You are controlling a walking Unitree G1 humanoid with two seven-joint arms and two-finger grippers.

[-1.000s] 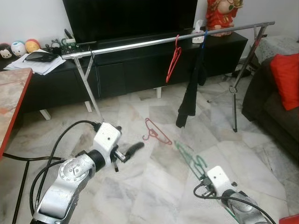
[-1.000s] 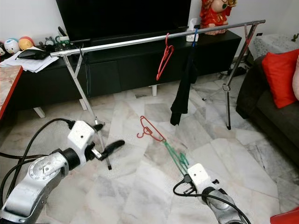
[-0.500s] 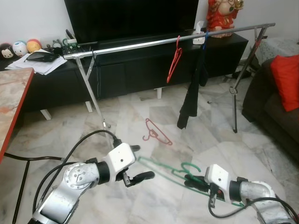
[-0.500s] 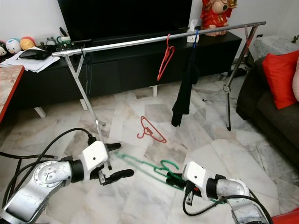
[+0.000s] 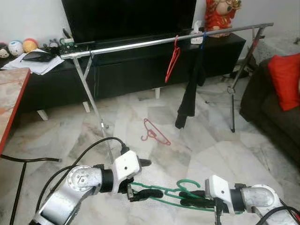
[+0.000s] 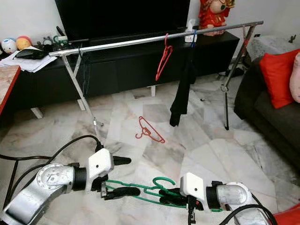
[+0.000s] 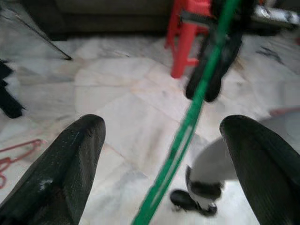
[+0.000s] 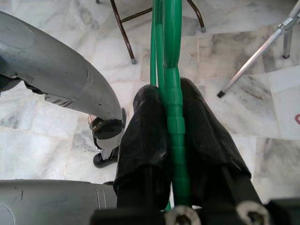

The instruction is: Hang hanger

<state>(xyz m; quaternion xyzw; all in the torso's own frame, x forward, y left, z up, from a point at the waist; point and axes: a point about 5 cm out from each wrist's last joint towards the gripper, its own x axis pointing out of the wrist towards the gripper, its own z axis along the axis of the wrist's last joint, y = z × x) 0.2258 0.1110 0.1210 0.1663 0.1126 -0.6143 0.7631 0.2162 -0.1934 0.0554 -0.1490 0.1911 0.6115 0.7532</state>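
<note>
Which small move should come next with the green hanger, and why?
Probably close the left end effector on the green hanger: its open fingers straddle the bar without touching, while the right end effector is clamped on it, well below the rail.

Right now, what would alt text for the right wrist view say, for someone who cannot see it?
The right gripper is shut on a green hanger, whose bar runs straight out from between its two black fingers. Below lies marble floor, with the robot's silver wheeled base crossing one side.
</note>
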